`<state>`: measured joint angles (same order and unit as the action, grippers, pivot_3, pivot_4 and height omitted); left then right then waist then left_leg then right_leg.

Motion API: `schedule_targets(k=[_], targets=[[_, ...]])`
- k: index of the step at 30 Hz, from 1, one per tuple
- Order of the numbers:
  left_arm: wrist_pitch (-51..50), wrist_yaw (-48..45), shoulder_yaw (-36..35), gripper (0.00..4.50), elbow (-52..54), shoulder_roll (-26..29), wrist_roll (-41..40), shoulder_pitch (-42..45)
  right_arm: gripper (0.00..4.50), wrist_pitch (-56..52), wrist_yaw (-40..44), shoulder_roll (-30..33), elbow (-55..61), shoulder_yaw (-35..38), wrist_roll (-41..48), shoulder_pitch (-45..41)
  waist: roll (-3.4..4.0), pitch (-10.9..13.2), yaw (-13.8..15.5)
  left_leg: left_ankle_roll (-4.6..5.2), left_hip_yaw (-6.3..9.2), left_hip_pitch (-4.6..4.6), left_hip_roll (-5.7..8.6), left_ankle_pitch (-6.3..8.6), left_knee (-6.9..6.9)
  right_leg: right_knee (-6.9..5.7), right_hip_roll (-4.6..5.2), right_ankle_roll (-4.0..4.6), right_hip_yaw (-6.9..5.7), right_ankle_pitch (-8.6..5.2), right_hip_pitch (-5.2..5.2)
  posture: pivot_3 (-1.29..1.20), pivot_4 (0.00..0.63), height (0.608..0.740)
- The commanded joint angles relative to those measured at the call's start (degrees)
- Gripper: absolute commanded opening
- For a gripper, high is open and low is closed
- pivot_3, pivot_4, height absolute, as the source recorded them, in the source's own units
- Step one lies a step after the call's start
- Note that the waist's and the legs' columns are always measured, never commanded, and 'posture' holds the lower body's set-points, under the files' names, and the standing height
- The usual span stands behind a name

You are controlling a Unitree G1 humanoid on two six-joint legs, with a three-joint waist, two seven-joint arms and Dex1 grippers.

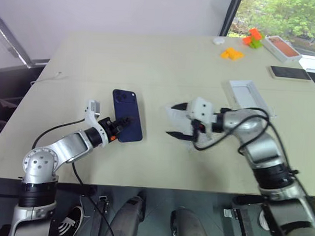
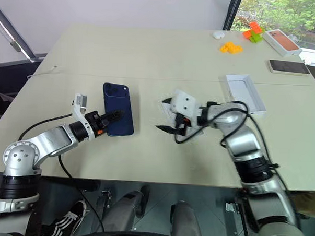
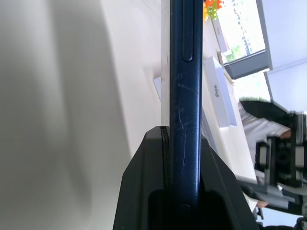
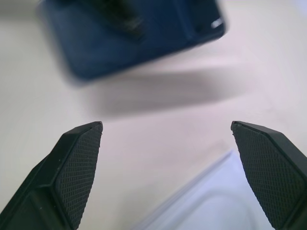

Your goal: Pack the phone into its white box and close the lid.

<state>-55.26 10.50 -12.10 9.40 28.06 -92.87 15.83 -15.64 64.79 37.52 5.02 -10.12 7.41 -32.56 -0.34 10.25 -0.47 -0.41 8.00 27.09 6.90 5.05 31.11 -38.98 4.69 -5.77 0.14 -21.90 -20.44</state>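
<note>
The phone (image 1: 127, 112), dark navy with its glossy back and camera bump up, hangs a little above the table left of centre and casts a shadow under it. My left gripper (image 1: 124, 122) is shut on its left long edge; the left wrist view shows the black fingers (image 3: 148, 177) clamping the slab (image 3: 184, 96) edge-on. My right gripper (image 1: 170, 120) stands wide open just right of the phone, with nothing between its fingers (image 4: 76, 163). Under it lies the white box (image 4: 211, 206), its rim and rounded recess showing. The lid (image 1: 247, 96) lies hollow side up farther right.
At the far right of the table are a white box with an orange-pink top (image 1: 282, 47), a black phone (image 1: 290, 72), orange blocks (image 1: 232, 54), orange and green blocks (image 1: 253, 38) and a small white object (image 1: 218, 40). The table's front edge runs just behind both arms.
</note>
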Motion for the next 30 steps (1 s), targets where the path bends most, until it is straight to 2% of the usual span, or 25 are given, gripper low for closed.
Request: schedule_targets(k=[1,3,7,12,15,22,25,26,30], targets=[[0.5,-2.2,-0.8,0.00,1.9,0.0,0.3,0.5,4.49,7.4,9.9,5.7,-1.8,3.4,4.5,0.1,0.00,0.0,-0.1,0.01,-0.02,0.03,0.00,0.00,0.02,0.00,0.00,0.00,0.00,0.00,0.01,0.00,0.150,0.740],[0.4,-3.0,-0.8,0.00,1.5,-0.3,0.8,0.9,4.49,11.8,13.8,8.0,-4.1,3.2,5.1,0.0,-0.01,0.0,-0.4,0.02,-0.03,0.02,-0.02,0.01,0.02,0.00,0.00,0.00,0.00,0.00,0.02,0.00,0.150,0.740],[0.3,-4.0,-0.4,0.00,0.7,-0.4,2.3,2.4,4.49,27.4,16.2,9.3,-11.9,-1.3,-2.0,-0.6,-0.01,0.0,-0.5,0.02,-0.10,0.02,-0.12,0.00,0.01,-0.02,-0.06,0.00,-0.04,0.01,0.15,0.00,0.150,0.740],[-0.2,-3.7,-0.6,0.00,1.3,-0.8,1.9,2.3,4.49,40.1,14.1,6.9,-20.8,-6.0,-8.9,-2.7,-0.01,0.0,-0.4,0.02,-0.10,0.02,-0.11,-0.02,0.06,-0.02,-0.06,-0.03,-0.05,0.02,0.15,0.00,0.150,0.740],[-0.1,-3.4,-0.7,0.00,2.0,-1.0,2.0,2.0,4.49,44.8,12.7,6.5,-25.8,-7.5,-11.9,-4.4,-0.01,0.0,-0.3,0.01,-0.10,-0.02,-0.10,-0.03,0.09,-0.04,-0.07,-0.03,-0.05,0.02,0.16,0.00,0.150,0.740],[0.2,-1.9,-0.8,0.00,2.8,-1.6,1.2,1.2,4.49,47.0,12.4,6.1,-33.0,-10.0,-14.9,-7.9,-0.04,0.0,-0.3,0.01,-0.10,-0.76,-0.11,0.01,0.17,0.00,-0.05,0.24,-0.07,-0.11,0.89,0.00,0.150,0.740],[0.3,-1.7,-0.9,0.00,3.1,-1.7,1.4,1.2,3.64,45.7,13.3,6.6,-34.1,-11.0,-15.5,-8.4,-0.05,0.0,-0.3,-0.05,-0.07,-0.78,-0.11,0.06,0.30,0.01,-0.06,0.26,-0.07,-0.10,0.97,0.00,0.150,0.740],[0.3,-1.7,-0.9,0.00,3.1,-1.8,1.2,1.2,3.22,45.5,13.3,6.9,-34.2,-11.2,-15.8,-8.3,-0.05,0.0,-0.2,-0.05,-0.07,-0.78,-0.11,0.08,0.35,0.01,-0.06,0.27,-0.07,-0.09,0.99,0.00,0.150,0.740],[0.4,-1.5,-1.0,0.00,3.3,-2.0,1.1,1.3,3.22,44.3,13.3,6.7,-33.7,-11.1,-15.5,-7.8,-0.04,0.0,-0.2,-0.08,-0.05,-0.80,-0.11,0.10,0.40,0.01,-0.06,0.29,-0.06,-0.08,1.00,0.00,0.150,0.740]])
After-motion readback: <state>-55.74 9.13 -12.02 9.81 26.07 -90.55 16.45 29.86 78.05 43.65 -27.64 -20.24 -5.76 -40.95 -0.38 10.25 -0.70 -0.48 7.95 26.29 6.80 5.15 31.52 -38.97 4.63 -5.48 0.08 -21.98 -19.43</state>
